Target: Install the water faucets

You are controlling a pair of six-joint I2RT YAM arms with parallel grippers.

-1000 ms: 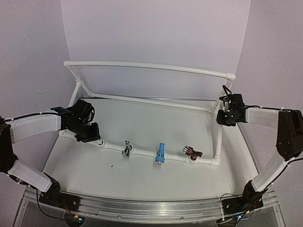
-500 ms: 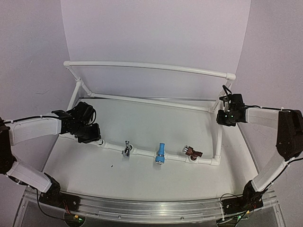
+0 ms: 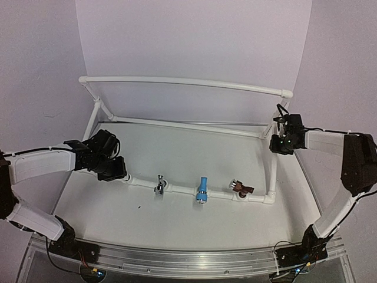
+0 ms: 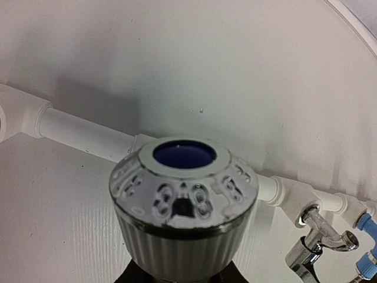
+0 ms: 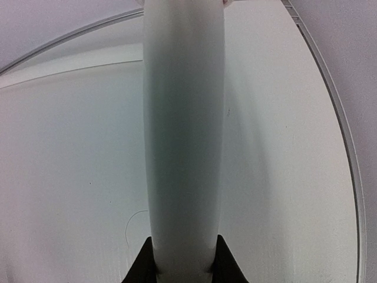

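Chrome faucet (image 3: 158,184), blue faucet (image 3: 202,190) and brown faucet (image 3: 240,188) sit on the PVC frame (image 3: 177,81)'s front rail. White faucet (image 4: 184,200) remains: left gripper (image 3: 115,171) looks clamped on it near that rail's left end, and right gripper (image 3: 281,144) pinches the frame's right pipe.

Smooth, slightly glossy white plastic on the pipe frame (image 5: 184,118). Mirror-bright metal on the chrome tap (image 4: 318,239) and on the rim of the ribbed white faucet (image 4: 182,194). Matt, finely grained white table (image 4: 177,59).

- ribbed faucet (image 4: 184,200): body cut off at 6 o'clock, left wrist view.
- chrome faucet (image 4: 318,239), light blue faucet (image 4: 368,263): clipped at 5 and 4 o'clock.
- pipe (image 5: 184,135): blurred, runs off at 12 o'clock.
- right gripper (image 5: 184,274): only finger slivers, 6 o'clock.
- left gripper (image 3: 113,170): hides its load from above.
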